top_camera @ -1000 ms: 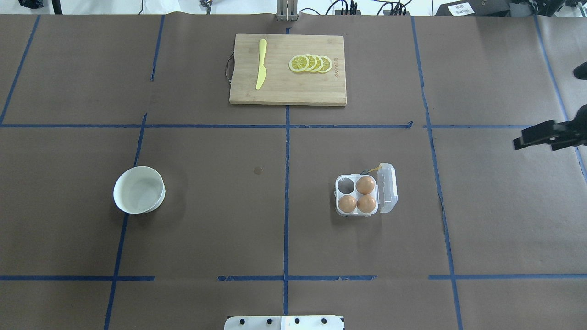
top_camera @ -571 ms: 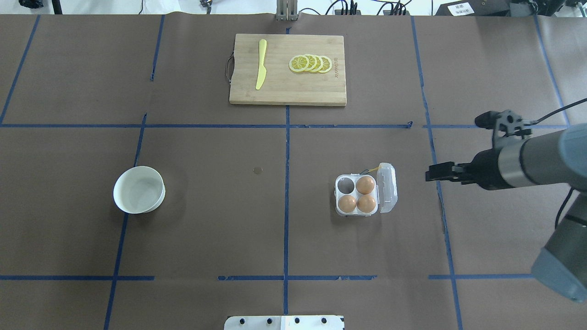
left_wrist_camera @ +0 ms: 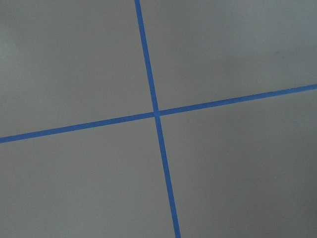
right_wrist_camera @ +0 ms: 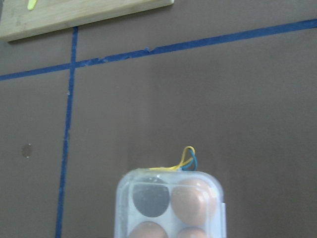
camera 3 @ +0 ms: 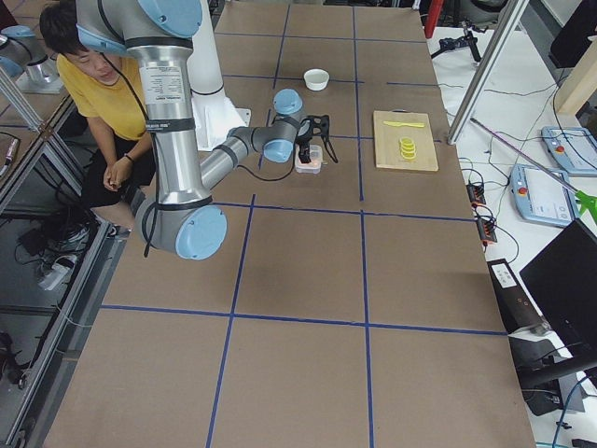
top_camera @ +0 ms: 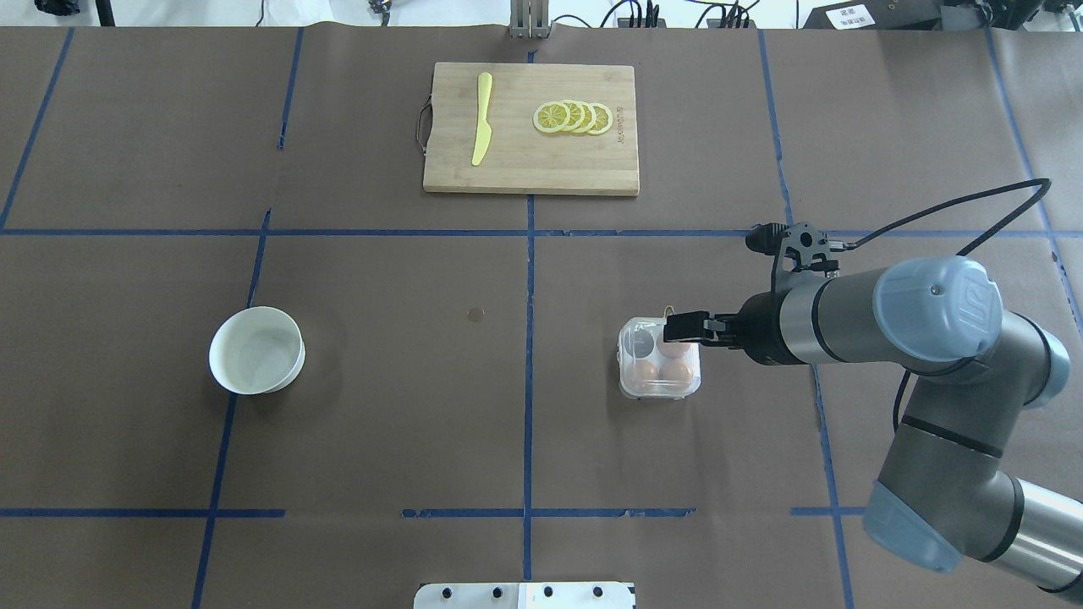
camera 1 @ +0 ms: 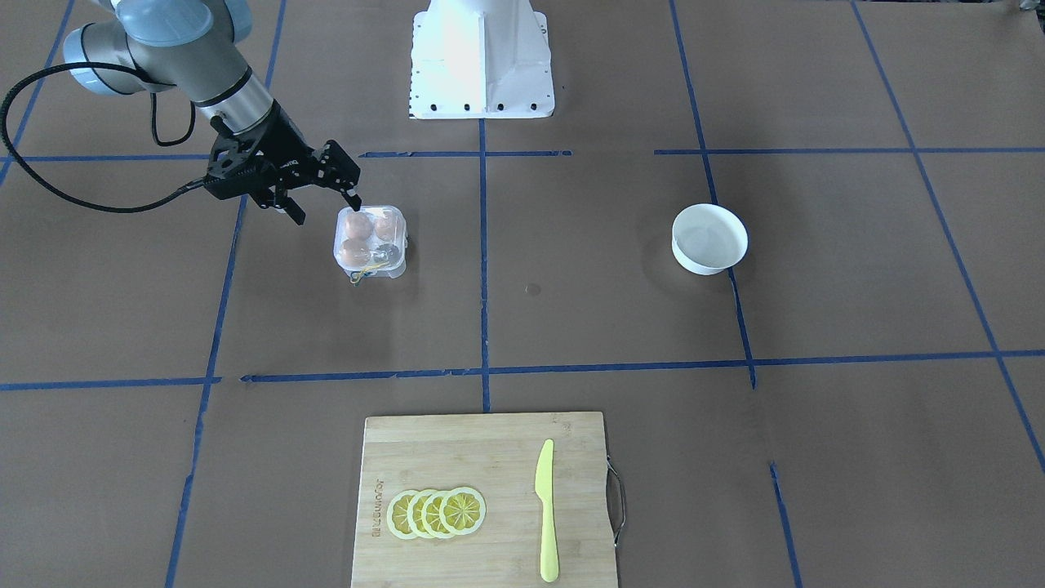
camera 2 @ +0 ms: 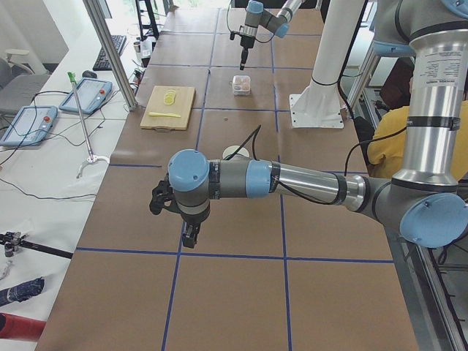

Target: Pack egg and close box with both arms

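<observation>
The box (top_camera: 623, 364) sits on the brown surface (top_camera: 381, 423), a little right of the centre tape line in the overhead view and on the near side of the cross line. Its clear lid lies down over the cells. Through the lid I can see three brown eggs (right_wrist_camera: 193, 201) in three of the four cells, and the far-left cell (right_wrist_camera: 151, 196) is dark and bare. I cannot tell the eggs apart. A thin yellow and blue band (right_wrist_camera: 187, 157) loops out at the box's far edge.

The right arm reaches in from the right, low over the surface. Its right tool (camera 1: 327, 211) is released, with the fingers spread wide. One fingertip (camera 1: 357, 202) is at the box's corner. The other hangs off to the side, clear of the box.

The left arm shows only from the end of the surface. Its left tool (camera 2: 189, 238) points down over a tape crossing, well apart from the box. It is released.

A white bowl (top_camera: 256, 350) stands far to the left. On the far side lies a wooden cutting board (top_camera: 531, 173) carrying a yellow knife (top_camera: 482, 118) and a row of lemon slices (top_camera: 574, 117).
</observation>
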Motion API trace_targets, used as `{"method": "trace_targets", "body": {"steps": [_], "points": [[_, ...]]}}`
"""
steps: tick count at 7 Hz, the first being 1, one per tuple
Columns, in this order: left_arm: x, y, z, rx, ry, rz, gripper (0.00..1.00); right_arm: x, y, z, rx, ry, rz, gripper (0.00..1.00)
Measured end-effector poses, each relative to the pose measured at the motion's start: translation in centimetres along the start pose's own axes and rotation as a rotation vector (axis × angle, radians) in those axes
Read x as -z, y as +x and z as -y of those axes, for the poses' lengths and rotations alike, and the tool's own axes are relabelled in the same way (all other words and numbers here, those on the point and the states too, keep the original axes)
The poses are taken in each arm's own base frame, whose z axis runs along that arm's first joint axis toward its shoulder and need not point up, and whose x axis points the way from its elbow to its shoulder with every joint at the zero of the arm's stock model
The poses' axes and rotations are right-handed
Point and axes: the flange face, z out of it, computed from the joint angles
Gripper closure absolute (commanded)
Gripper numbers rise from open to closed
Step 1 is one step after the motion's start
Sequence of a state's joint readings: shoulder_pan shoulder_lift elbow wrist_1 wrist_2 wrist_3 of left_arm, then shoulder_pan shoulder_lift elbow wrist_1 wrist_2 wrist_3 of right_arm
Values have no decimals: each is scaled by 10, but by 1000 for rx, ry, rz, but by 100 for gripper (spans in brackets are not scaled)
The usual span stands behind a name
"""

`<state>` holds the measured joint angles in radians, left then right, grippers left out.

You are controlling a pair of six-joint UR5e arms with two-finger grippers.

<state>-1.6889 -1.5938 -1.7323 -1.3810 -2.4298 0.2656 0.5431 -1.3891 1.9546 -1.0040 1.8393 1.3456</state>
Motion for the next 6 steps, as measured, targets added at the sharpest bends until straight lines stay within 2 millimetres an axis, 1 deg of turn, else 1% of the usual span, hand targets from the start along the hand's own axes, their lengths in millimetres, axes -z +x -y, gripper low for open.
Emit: {"method": "trace_targets", "body": {"steps": [1,2,3,4,5,6], "points": [[0,0,1,-4,3,1,0,1,-6,4,-10,2,1,0],[1,0,1,-13,9,3,0,3,-1,15,-23,3,-45,0],[1,1,2,-24,15,6,0,6,10,32,-16,-1,-132,0],[1,1,3,-29,16,10,0,12,25,50,40,-7,-214,0],[1,0,3,-30,15,13,0,24,52,71,116,-19,-280,0],[0,0,4,-31,14,15,0,48,96,98,177,-49,-328,0]]}}
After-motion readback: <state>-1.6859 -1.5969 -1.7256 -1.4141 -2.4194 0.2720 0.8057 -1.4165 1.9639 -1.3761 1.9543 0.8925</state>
